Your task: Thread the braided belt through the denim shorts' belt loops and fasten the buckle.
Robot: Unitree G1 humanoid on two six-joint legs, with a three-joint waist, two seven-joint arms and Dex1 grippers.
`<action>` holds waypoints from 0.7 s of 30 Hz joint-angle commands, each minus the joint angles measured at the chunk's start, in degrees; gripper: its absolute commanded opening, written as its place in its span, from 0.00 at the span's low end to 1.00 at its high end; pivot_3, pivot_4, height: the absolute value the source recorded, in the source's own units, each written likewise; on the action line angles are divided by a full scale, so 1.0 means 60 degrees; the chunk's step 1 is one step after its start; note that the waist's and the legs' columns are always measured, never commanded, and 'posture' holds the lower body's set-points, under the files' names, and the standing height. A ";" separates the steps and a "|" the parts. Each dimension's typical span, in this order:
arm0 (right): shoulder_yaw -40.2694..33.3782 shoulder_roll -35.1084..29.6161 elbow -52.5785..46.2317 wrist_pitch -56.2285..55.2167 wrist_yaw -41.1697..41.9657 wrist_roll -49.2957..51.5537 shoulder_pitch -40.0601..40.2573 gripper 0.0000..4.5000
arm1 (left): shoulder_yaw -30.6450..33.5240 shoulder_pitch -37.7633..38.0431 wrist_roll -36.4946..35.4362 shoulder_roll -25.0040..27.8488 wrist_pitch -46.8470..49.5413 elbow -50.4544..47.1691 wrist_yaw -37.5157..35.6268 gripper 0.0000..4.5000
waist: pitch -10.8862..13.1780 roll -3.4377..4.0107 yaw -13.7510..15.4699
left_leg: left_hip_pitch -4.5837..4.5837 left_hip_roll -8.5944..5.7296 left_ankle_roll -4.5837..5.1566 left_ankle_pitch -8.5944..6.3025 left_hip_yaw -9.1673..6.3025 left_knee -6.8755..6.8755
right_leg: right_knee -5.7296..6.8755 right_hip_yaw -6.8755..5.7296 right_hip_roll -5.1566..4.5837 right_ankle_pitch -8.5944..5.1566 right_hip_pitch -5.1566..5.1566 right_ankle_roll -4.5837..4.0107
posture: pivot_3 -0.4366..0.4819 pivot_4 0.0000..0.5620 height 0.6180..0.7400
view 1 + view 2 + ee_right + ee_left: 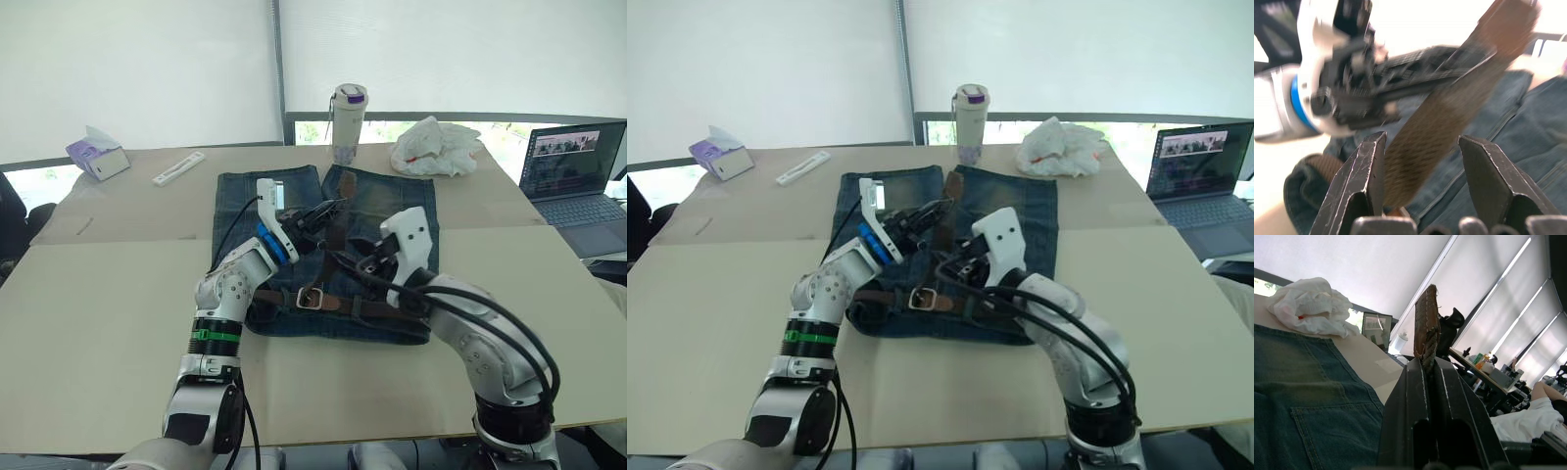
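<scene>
Tissue box (97,155), white marker (178,168), tumbler (348,122), crumpled white bag (436,147), open laptop (576,174) on table (118,294)

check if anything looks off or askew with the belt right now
The braided belt is not lying flat: its free end sticks up off the denim shorts, pinched in the left claw, while the buckle rests on the waistband.

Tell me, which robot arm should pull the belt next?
Probably the right. The left pincer is shut on the braided belt near the free end. The right pincer is open, with the strap passing between its fingers, so it can take hold.
</scene>
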 commanded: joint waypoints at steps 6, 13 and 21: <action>0.0738 -0.0238 0.0174 0.0076 -0.0786 -0.0950 -0.0753 0.58 | -0.0092 0.0162 -0.0183 -0.0164 0.0074 -0.0717 0.0199 0.00 | 0.0000 0.0000 0.0012 | -0.0003 -0.0001 0.0000 0.0000 0.0000 0.0003 | -0.0002 -0.0002 0.0000 0.0000 0.0001 0.0000 | 0.48 0.27 1.00; 0.1541 -0.0449 0.0370 0.0396 -0.1391 -0.2007 -0.1048 0.58 | -0.0121 0.0250 -0.0249 -0.0212 0.0154 -0.0840 0.0232 0.00 | 0.0000 0.0000 0.0025 | -0.0002 -0.0001 0.0000 0.0000 0.0001 0.0004 | -0.0001 -0.0002 0.0001 0.0000 0.0000 0.0000 | 0.48 0.27 1.00; 0.1452 0.0328 0.0158 0.0715 -0.1472 -0.1947 -0.0968 0.99 | -0.0086 0.0277 -0.0256 -0.0222 0.0166 -0.0824 0.0264 0.00 | 0.0000 0.0000 0.0013 | -0.0001 0.0000 0.0000 0.0000 0.0000 0.0004 | 0.0000 -0.0003 0.0003 0.0000 0.0000 0.0000 | 0.48 0.27 1.00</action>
